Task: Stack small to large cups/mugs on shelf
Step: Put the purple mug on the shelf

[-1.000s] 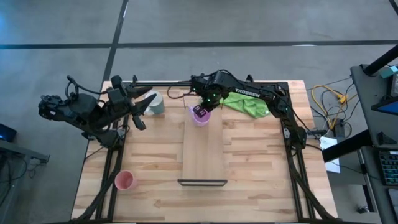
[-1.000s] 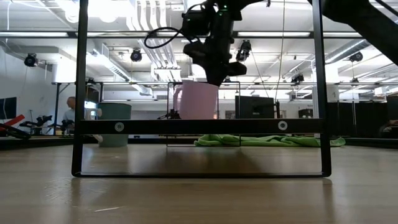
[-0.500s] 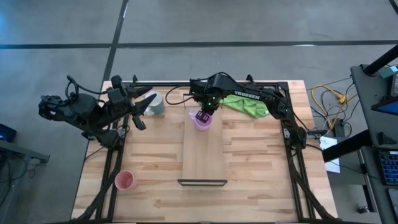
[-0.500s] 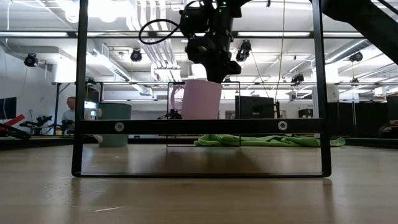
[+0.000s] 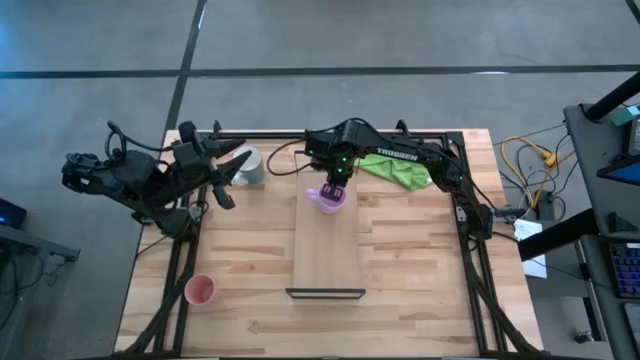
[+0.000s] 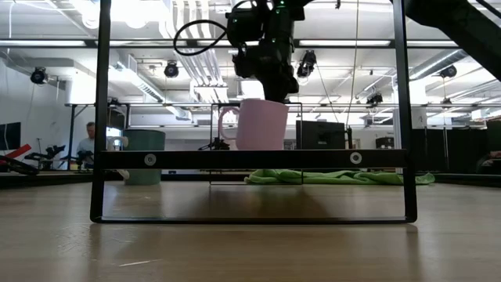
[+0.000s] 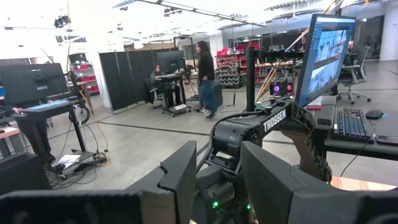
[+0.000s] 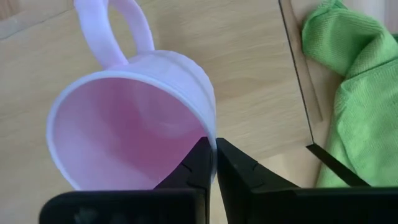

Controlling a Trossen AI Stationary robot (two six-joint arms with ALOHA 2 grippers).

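Right gripper [image 5: 333,186] pinches rim of purple mug [image 5: 328,197] over far end of shelf [image 5: 327,240] — thin grip, mug could tip or slip. Left gripper [image 5: 238,165] spread, waits beside white-grey mug [image 5: 250,166].

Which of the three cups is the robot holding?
The lilac-purple handled mug: the right gripper pinches its rim over the light-wood shelf board. The white-grey mug and salmon-pink cup sit unheld.
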